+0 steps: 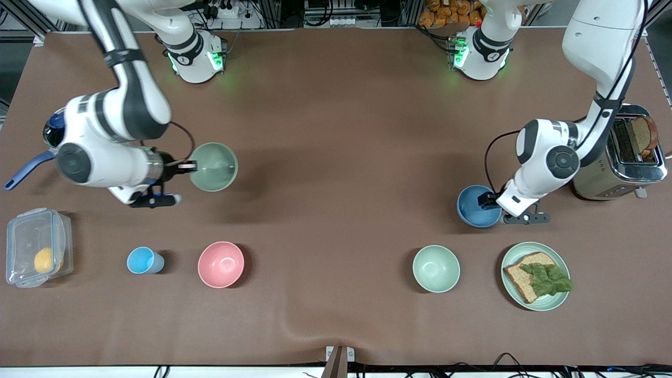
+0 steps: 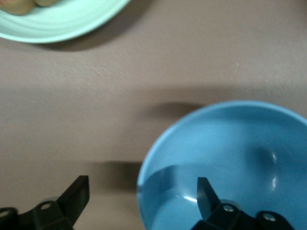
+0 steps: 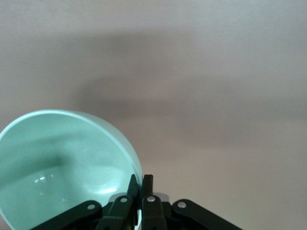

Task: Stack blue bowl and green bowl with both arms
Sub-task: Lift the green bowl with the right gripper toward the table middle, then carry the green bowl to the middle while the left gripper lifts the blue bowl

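Note:
The green bowl [image 1: 215, 167] hangs tilted well above the table toward the right arm's end, throwing a shadow beside it. My right gripper [image 1: 190, 168] is shut on its rim; the right wrist view shows the fingers [image 3: 147, 184] pinching the rim of the bowl [image 3: 57, 163] at my right gripper [image 3: 142, 178]. The blue bowl [image 1: 472, 207] sits on the table toward the left arm's end, beside the toaster. My left gripper [image 1: 491, 202] is open astride its rim. In the left wrist view one finger [image 2: 204, 189] is inside the bowl [image 2: 230, 143] and the other outside, with my left gripper [image 2: 142, 182] at the rim.
Nearer the front camera stand a paler green bowl [image 1: 436, 268], a pink bowl [image 1: 221, 264], a light-blue cup [image 1: 144, 260], a green plate [image 1: 562, 300] with bread and lettuce, and a clear box [image 1: 37, 247]. A toaster [image 1: 622, 157] and a blue-handled pan [image 1: 26, 168] stand at the table's ends.

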Available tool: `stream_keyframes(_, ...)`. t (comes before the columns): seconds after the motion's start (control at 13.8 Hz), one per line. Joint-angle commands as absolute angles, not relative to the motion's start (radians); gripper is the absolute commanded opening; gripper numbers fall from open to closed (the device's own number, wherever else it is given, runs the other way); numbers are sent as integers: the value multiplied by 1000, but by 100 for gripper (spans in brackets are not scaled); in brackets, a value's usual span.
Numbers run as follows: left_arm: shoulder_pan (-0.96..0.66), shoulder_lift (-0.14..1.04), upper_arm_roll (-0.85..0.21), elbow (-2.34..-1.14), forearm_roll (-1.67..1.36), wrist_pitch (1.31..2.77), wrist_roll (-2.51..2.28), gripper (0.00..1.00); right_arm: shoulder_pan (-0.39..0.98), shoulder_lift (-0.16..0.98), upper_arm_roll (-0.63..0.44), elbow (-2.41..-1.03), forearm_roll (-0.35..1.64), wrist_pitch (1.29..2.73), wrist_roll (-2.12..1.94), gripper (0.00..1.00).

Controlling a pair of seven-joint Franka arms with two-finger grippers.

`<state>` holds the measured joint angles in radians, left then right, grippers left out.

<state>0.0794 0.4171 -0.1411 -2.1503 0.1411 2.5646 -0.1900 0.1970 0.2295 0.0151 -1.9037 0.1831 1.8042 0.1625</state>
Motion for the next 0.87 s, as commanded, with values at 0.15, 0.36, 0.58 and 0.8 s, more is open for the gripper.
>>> stream_keyframes(0.15,91,411,-155,-2154,149,2572,-270,0,385,216,6,-1911,199,1925,530,0)
stream_keyframes(0.36,87,411,-155,-2151,150,2572,-275,0,506,241,6,-1911,201,2066,743,0)
stream_keyframes(0.58,100,362,-155,-2152,149,2569,-275,0,621,308,5,-1910,219,2225,952,0)
stream_keyframes(0.8,132,308,-163,-2137,111,2562,-298,0,687,371,5,-1911,218,2336,1075,0)
